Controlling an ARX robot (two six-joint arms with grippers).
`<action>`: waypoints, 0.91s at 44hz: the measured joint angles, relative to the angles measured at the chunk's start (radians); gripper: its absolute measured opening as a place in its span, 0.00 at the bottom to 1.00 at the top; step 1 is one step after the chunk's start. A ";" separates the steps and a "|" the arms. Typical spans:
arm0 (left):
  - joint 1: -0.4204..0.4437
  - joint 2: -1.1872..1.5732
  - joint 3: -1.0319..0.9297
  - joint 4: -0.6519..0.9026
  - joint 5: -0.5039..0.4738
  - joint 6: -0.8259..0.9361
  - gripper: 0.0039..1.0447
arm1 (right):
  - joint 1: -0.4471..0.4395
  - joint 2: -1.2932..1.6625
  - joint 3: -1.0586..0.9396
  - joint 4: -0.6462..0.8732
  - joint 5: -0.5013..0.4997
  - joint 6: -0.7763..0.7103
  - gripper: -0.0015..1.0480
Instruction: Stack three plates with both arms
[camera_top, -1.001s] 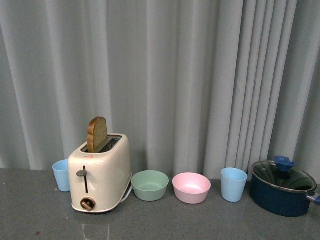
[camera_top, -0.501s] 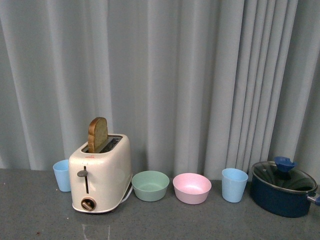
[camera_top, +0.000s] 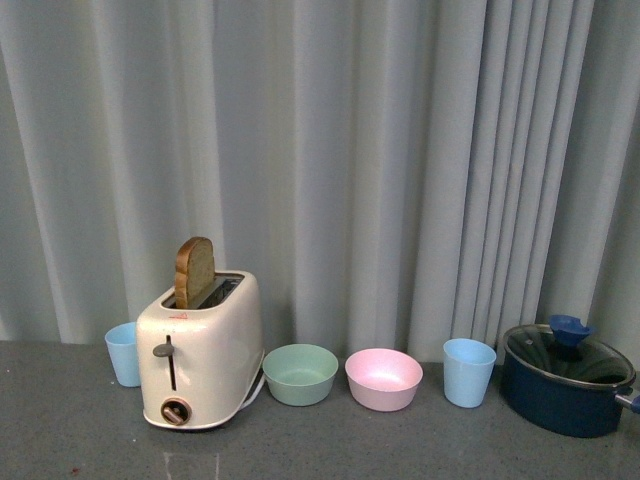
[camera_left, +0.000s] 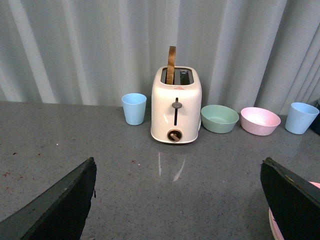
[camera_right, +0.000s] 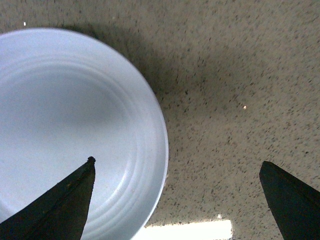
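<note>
Front camera: neither arm is in view from here. A row stands along the far edge of the desk (camera_top: 400, 450), against the grey curtain (camera_top: 350, 150). From the left end: light blue cup (camera_top: 123, 351), cream toaster (camera_top: 199, 350) with a bread slice (camera_top: 193, 271) standing up out of its slot, green bowl (camera_top: 299, 372), pink bowl (camera_top: 383, 377), second blue cup (camera_top: 468, 370), dark blue pot (camera_top: 566, 377) with a glass lid.

Left end effector (camera_left: 177, 161): released, the black fingers (camera_left: 60, 210) spread wide with only bare desk between them, pointed at the toaster. I see a thin sliver of the pink plate (camera_left: 272, 225) just beside one finger, lying well short of the far-edge row. The rest of it is cut off.

Right end effector (camera_right: 177, 161): also released and spread wide, looking straight down. A pale blue plate (camera_right: 65, 125) lies flat on the speckled desk. One finger (camera_right: 60, 205) is over the plate's well, the other is over bare desk, and the rim runs between them. I cannot tell whether either tip touches. I cannot say which edge of the desk this plate is near.
</note>
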 joint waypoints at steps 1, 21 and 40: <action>0.000 0.000 0.000 0.000 0.000 0.000 0.94 | -0.006 0.005 -0.011 0.006 -0.013 -0.006 0.93; 0.000 0.000 0.000 0.000 0.000 0.000 0.94 | -0.016 0.181 -0.095 0.164 -0.055 -0.036 0.93; 0.000 0.000 0.000 0.000 0.000 0.000 0.94 | -0.061 0.258 -0.015 0.151 -0.046 -0.019 0.93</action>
